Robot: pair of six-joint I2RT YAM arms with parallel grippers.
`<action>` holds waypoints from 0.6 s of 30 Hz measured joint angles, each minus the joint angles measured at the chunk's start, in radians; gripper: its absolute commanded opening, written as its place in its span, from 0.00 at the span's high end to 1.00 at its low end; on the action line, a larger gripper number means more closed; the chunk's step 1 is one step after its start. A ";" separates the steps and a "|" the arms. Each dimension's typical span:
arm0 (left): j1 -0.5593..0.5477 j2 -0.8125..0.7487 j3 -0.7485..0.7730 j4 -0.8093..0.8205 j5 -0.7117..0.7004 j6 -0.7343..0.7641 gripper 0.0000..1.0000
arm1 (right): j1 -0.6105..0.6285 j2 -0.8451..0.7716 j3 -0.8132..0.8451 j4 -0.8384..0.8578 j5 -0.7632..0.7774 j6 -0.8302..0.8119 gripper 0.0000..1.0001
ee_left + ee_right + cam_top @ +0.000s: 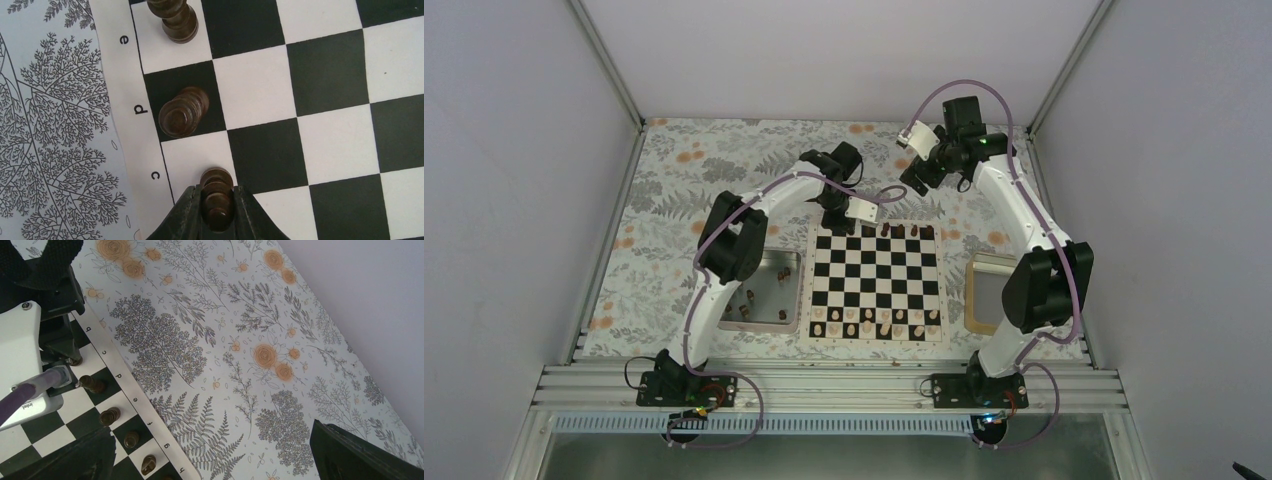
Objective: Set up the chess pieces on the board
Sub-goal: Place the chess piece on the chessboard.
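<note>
Light: bright, even, diffuse from overhead; no hard shadows, no glare.

Top view: sharp; the pale grey enclosure walls (504, 200) splay outward toward the frame edges.

Left wrist view: black-and-white chequered chessboard with off-white border (300, 100) is crisp; the dark brown turned wooden chess pieces (182, 112) show a mild sheen.

Right wrist view: right gripper (212, 452), black fingers (360, 455) dark and out of focus in the bottom corners.

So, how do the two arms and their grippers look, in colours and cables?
Both the left arm and the right arm have white links, black joints and black bases. A mauve cable loops along each. Each wrist carries a white box. The fingers are black.
</note>
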 measured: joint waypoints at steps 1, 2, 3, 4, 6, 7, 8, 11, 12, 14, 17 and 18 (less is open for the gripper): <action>0.000 0.000 0.001 0.000 0.000 0.000 0.85 | 0.000 0.000 0.000 0.000 0.000 0.000 0.00; -0.001 0.000 0.003 0.000 0.000 0.000 0.85 | 0.000 0.000 0.000 0.000 0.000 0.000 0.00; -0.002 0.000 0.005 0.001 0.000 0.000 0.85 | 0.000 0.000 0.000 0.000 0.000 0.000 0.00; -0.002 0.000 0.005 0.002 0.000 0.000 0.84 | 0.000 0.000 0.000 0.000 0.000 0.000 0.00; -0.003 0.000 0.005 0.002 0.000 0.000 0.83 | 0.000 0.000 0.000 0.000 0.000 0.000 0.00; -0.003 0.000 0.005 0.002 0.000 0.000 0.83 | 0.000 0.000 0.000 0.000 0.000 0.000 0.00; -0.004 0.001 0.005 0.002 0.000 0.000 0.82 | 0.000 0.001 0.000 0.000 0.000 0.000 0.00; -0.004 0.004 0.005 0.000 0.000 0.001 0.79 | 0.000 0.005 0.000 0.000 0.000 0.000 0.00; -0.004 0.005 0.005 0.000 0.000 0.002 0.78 | 0.000 0.006 0.000 0.000 0.000 -0.001 0.00; -0.004 0.006 0.005 0.000 0.000 0.002 0.75 | 0.000 0.011 0.000 0.000 0.000 0.000 0.00; -0.004 0.006 0.005 0.006 0.000 0.002 0.71 | 0.000 0.014 0.000 -0.001 0.000 -0.001 0.00; -0.004 0.006 0.005 0.008 0.000 0.002 0.71 | 0.000 0.014 0.000 -0.001 0.000 -0.001 0.00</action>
